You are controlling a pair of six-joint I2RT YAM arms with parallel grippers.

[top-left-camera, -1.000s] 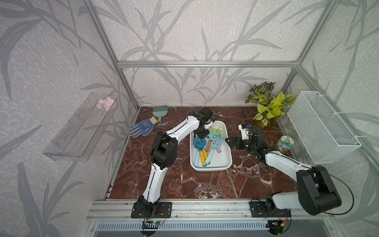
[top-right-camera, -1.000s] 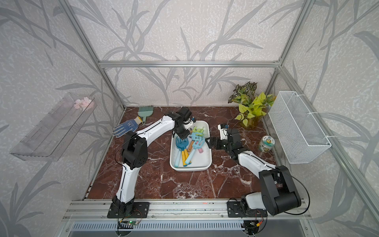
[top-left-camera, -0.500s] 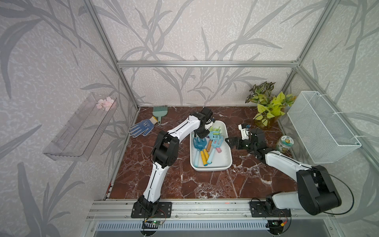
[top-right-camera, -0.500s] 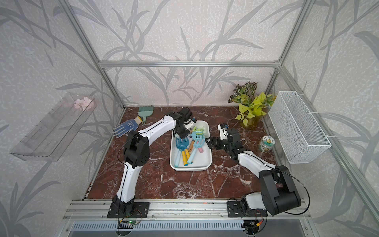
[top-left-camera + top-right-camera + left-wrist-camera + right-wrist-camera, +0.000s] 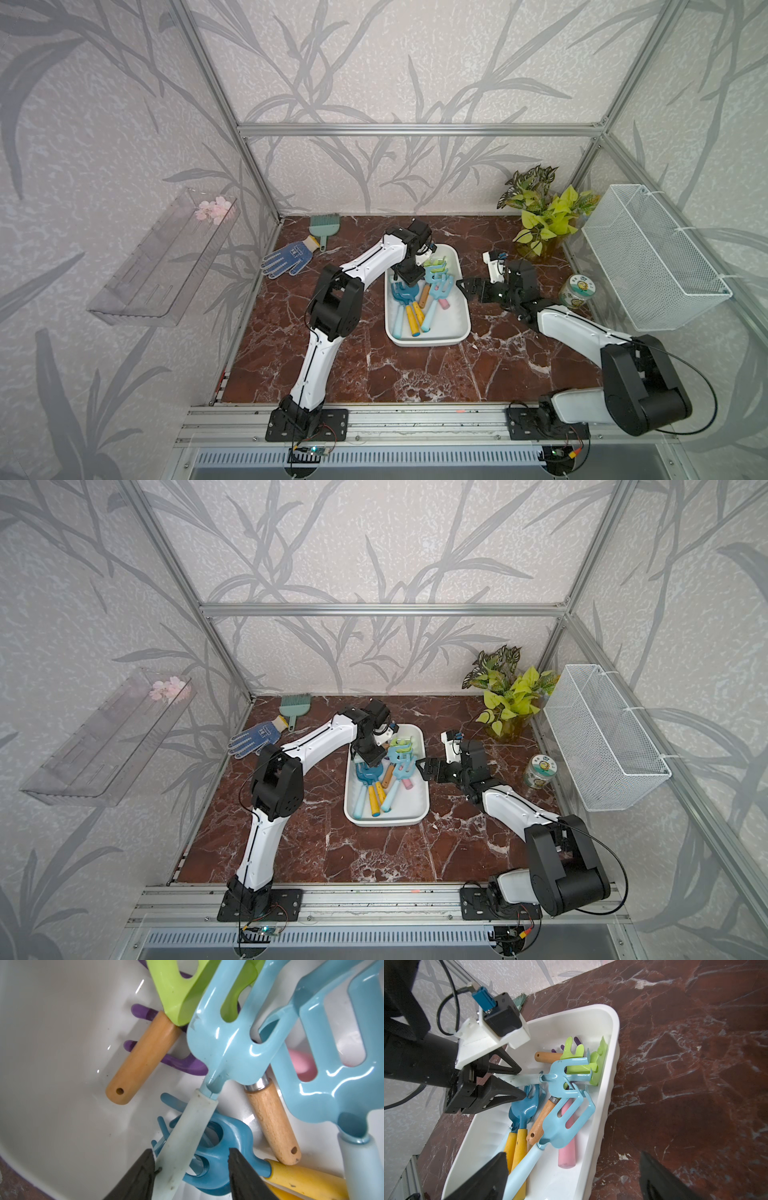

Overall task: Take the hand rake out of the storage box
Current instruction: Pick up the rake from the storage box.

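The white storage box (image 5: pixel 428 341) (image 5: pixel 386 821) lies mid-table and holds several hand rakes. My left gripper (image 5: pixel 409 282) (image 5: pixel 371 760) (image 5: pixel 191 1149) reaches down into its far end and is open. The pale handle of a light-blue hand rake (image 5: pixel 226 1043) (image 5: pixel 562 1076) lies between the jaws, against one finger and clear of the other. A darker blue rake head (image 5: pixel 224 1142) sits under that handle. My right gripper (image 5: pixel 463 286) (image 5: pixel 422 766) (image 5: pixel 573 1154) hovers open beside the box's right rim, holding nothing.
Also in the box are a second light-blue rake (image 5: pixel 564 1124), yellow-handled blue rakes (image 5: pixel 519 1142), a green wooden-handled rake (image 5: pixel 579 1055) and a pink handle (image 5: pixel 566 1147). Around it: a glove (image 5: pixel 286 259), brush (image 5: pixel 324 226), plant (image 5: pixel 540 212), jar (image 5: pixel 577 291) and wire basket (image 5: pixel 648 257).
The left gripper stays low in the far end of the box, with only a slight shift of the wrist. The right arm has not moved.
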